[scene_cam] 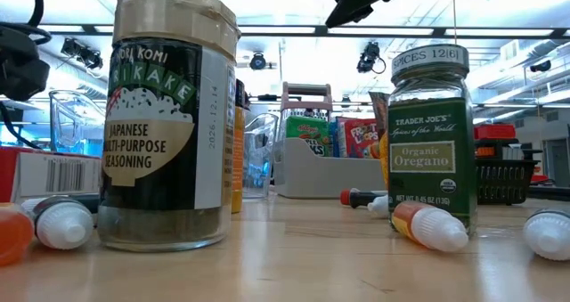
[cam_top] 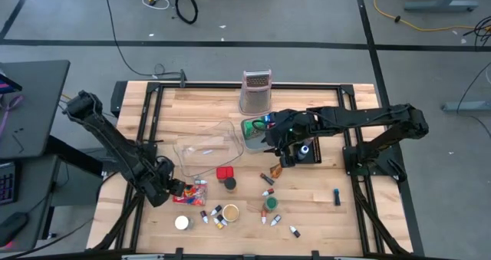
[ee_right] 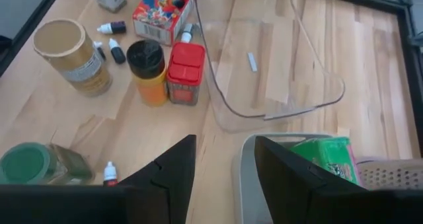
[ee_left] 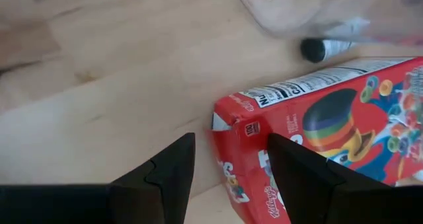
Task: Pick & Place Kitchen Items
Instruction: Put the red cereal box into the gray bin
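A small red cereal box (ee_left: pixel 330 125) lies flat on the wood near the table's near left corner (cam_top: pixel 192 192). My left gripper (ee_left: pixel 231 141) is low over it and open, its fingers astride the box's end corner. My right gripper (ee_right: pixel 225 141) is open and empty, raised above the rim of the grey tray (ee_right: pixel 246 159), which holds a green packet (ee_right: pixel 324 154). Below it stand a red-capped tin (ee_right: pixel 185 72), a dark-capped yellow bottle (ee_right: pixel 147 69), a gold-lidded jar (ee_right: pixel 69 55) and a green-lidded jar (ee_right: pixel 26 164). Tiny dropper bottles (cam_top: pixel 219 214) lie scattered near the front edge. My left gripper comes down at the cereal box's end corner (ee_left: pixel 228 121) from above, one finger over bare wood and the other finger (ee_left: pixel 301 174) over the box's printed face. I cannot tell whether either finger touches the box, which lies flat on the table.
A clear tray (cam_top: pixel 205 149) sits mid-table, holding only a small scrap. The tall metal grater (cam_top: pixel 256 91) stands at the far edge. In the low view a furikake jar (scene_cam: pixel 169 115) and an oregano jar (scene_cam: pixel 429 151) stand up front. A blue piece (cam_top: pixel 336 196) lies toward the right.
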`<state>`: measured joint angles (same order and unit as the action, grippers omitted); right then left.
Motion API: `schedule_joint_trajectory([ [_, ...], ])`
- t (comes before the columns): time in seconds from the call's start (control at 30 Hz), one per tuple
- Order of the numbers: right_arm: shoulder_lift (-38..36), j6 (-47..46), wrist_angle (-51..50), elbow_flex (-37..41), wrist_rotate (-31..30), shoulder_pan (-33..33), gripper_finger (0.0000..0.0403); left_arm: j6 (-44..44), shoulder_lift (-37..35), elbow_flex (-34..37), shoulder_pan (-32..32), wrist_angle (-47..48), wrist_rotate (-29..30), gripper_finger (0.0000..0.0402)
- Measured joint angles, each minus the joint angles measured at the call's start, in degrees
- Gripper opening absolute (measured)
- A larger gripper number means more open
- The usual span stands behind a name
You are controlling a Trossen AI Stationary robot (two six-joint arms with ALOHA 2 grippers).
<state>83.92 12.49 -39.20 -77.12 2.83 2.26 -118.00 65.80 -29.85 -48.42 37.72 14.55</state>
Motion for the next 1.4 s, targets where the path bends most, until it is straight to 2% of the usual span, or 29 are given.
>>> schedule_joint_trajectory([
  [0.2,0.0,0.0,2.9,0.0,-0.8,0.0,0.0165,1.1,0.8,0.0,0.0,-3.4,-0.1,0.0198],
  [0.5,0.0,0.4,4.7,0.0,-0.9,0.0,0.0165,13.5,0.8,0.0,0.0,-5.2,0.7,0.0198],
  [0.7,0.0,0.4,5.7,0.0,-0.9,0.0,0.0165,11.6,0.8,0.0,0.0,-5.2,0.7,0.0198],
  [0.8,0.0,0.4,6.1,0.0,-0.9,0.0,0.0165,6.1,0.8,0.0,0.1,-5.3,-0.1,0.0193],
  [0.9,0.0,0.4,6.0,0.0,-0.9,0.0,0.0165,1.0,0.8,0.0,0.0,-5.4,-1.0,0.0173],
  [1.07,0.0,0.4,5.9,0.0,-0.9,0.0,0.0165,-2.6,0.8,0.0,0.0,-5.6,-0.5,0.0118],
  [1.2,0.0,0.4,5.2,0.0,-0.9,0.0,0.0165,-3.2,0.8,0.0,0.0,-5.6,0.1,0.0069],
  [1.33,0.0,0.4,4.9,0.0,-0.9,0.0,0.0165,-2.9,0.8,0.0,0.0,-5.8,3.9,0.0014],
  [1.4,0.0,0.4,4.8,0.0,-0.9,0.0,0.0165,-2.7,0.8,0.0,0.0,-5.7,4.7,0.0009],
])
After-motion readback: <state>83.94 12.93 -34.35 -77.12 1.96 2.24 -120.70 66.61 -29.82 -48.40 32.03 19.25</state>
